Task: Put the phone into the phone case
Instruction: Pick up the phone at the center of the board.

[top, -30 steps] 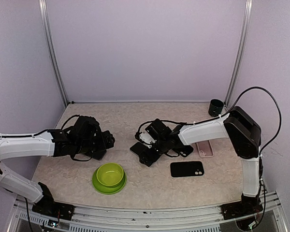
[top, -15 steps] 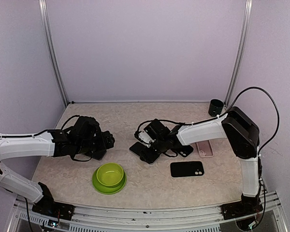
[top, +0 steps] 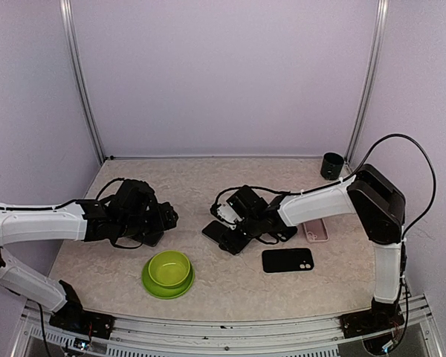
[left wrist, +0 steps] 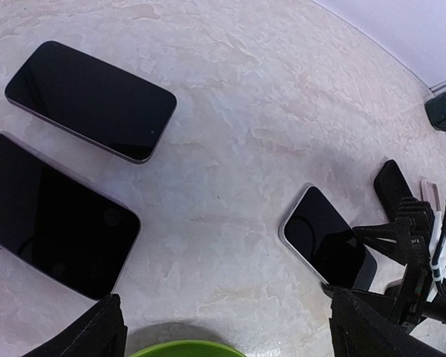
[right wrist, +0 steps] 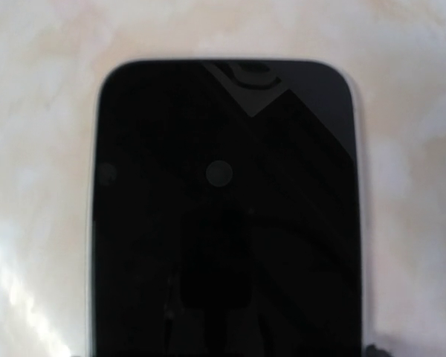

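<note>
Right end effector [top: 233,235] has come down astride the phone [right wrist: 223,208] on the worktop [top: 208,186]; I can't tell if it's pinching yet. Left end effector [top: 160,218] spread, idle. Phone case [top: 288,259] near, unfilled

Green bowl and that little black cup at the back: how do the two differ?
The green bowl is bright lime; the black cup is dark. The bowl is wide and shallow; the cup is narrow with tall sides. The bowl sits near the front edge, left of centre; the cup stands in the far right corner. Both stand upright with open tops.
</note>
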